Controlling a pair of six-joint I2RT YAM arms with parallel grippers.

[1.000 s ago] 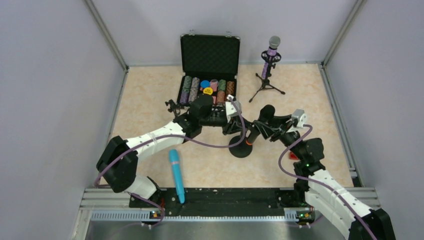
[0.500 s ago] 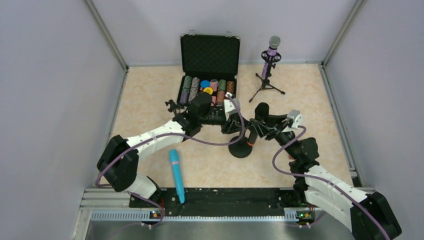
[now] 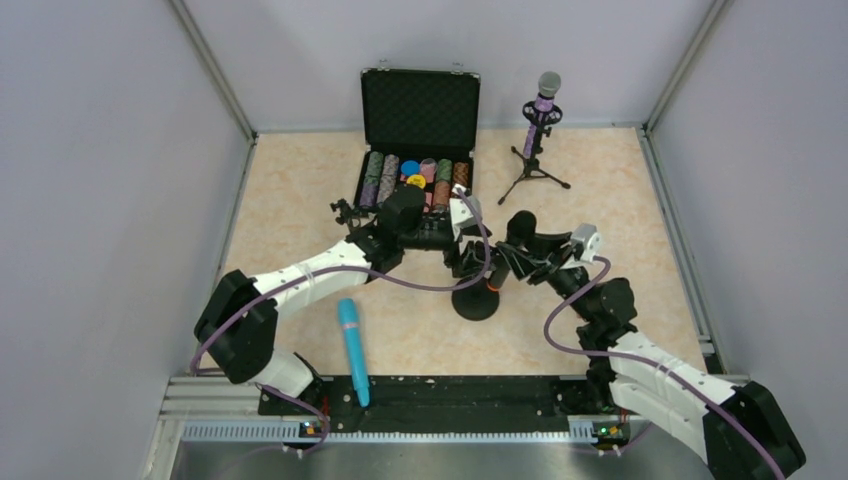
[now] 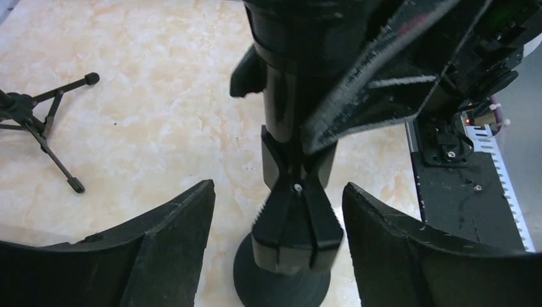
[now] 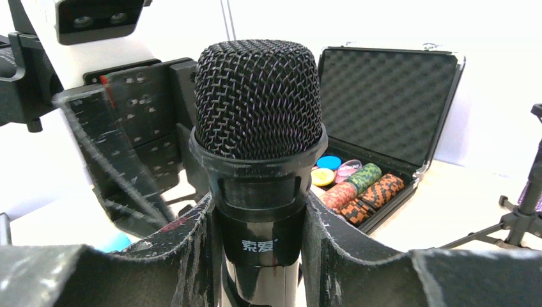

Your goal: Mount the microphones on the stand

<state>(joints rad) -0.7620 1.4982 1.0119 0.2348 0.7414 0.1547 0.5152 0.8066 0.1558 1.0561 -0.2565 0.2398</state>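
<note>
The black microphone is right over the round-base stand, with the right gripper clenched on its body just under the grille. The left wrist view gives you what the overhead can't: the left gripper is released, with its fingers spread either side of the stand's clip and not touching it. The purple microphone sits on a tripod behind and right of the stand. The turquoise microphone lies flat to its near left. A poker chip case is open behind it. Beige marble-look tabletop, plain grey walls.
</note>
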